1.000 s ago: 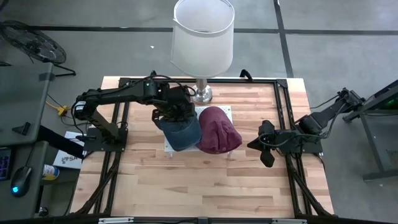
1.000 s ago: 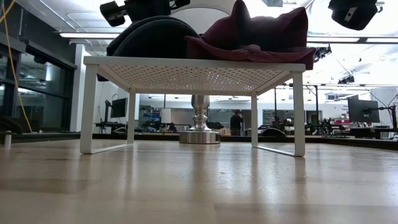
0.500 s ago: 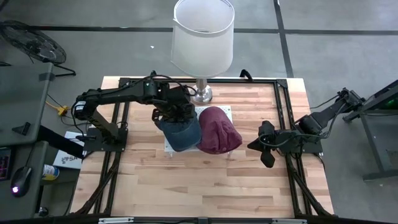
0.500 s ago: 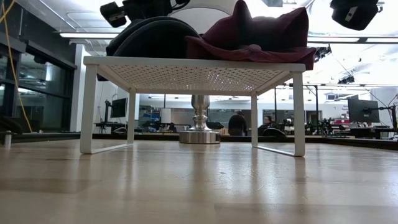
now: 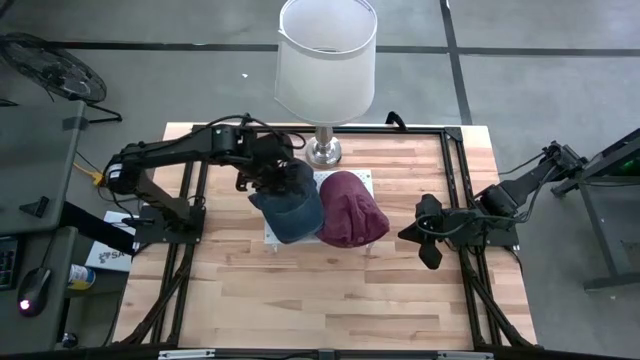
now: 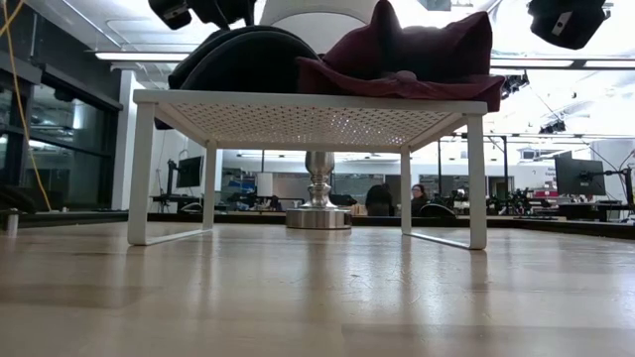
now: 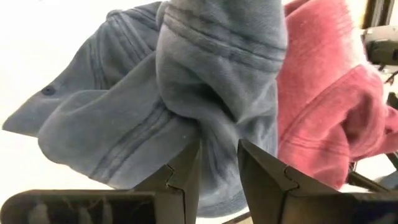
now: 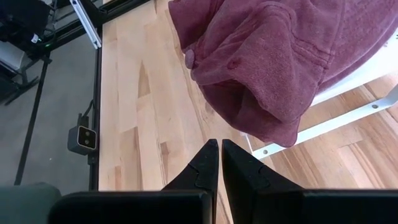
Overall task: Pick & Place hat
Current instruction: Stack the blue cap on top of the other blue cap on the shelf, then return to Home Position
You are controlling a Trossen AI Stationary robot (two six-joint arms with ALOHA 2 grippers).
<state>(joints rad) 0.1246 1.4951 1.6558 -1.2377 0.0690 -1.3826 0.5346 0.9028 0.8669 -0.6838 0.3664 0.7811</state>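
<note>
From above, a white rack [image 5: 368, 180] stands in the middle of the wooden table [image 5: 330, 290], and two hats lie on it side by side, touching. The blue cap [image 5: 291, 212] is on the left and the maroon hat [image 5: 350, 208] is on the right. The left gripper [image 5: 283, 178] is over the far edge of the blue cap. The right gripper [image 5: 428, 232] waits right of the rack, apart from the maroon hat. A lamp [image 5: 326, 60] with a white shade stands at the far edge of the table. This view does not show how the fingers stand.

The low view shows what the high view cannot: the rack [image 6: 308, 104] is a raised shelf on legs, with bare table under it. The blue cap [image 6: 243, 59] and the maroon hat [image 6: 417, 55] rest on top of it, and the lamp foot [image 6: 318, 216] shows behind. Both grippers hang near the top edge of the picture.

In the left wrist view the two fingers [image 7: 180, 177] are a little apart, with a narrow gap between them and no cloth in it. The blue cap [image 7: 155, 106] lies just beyond the tips, the maroon hat [image 7: 323, 112] beside it.

In the right wrist view the fingers [image 8: 205, 165] are pressed together and hold nothing. The maroon hat [image 8: 267, 56] hangs over the rack's edge [image 8: 336, 121].
</note>
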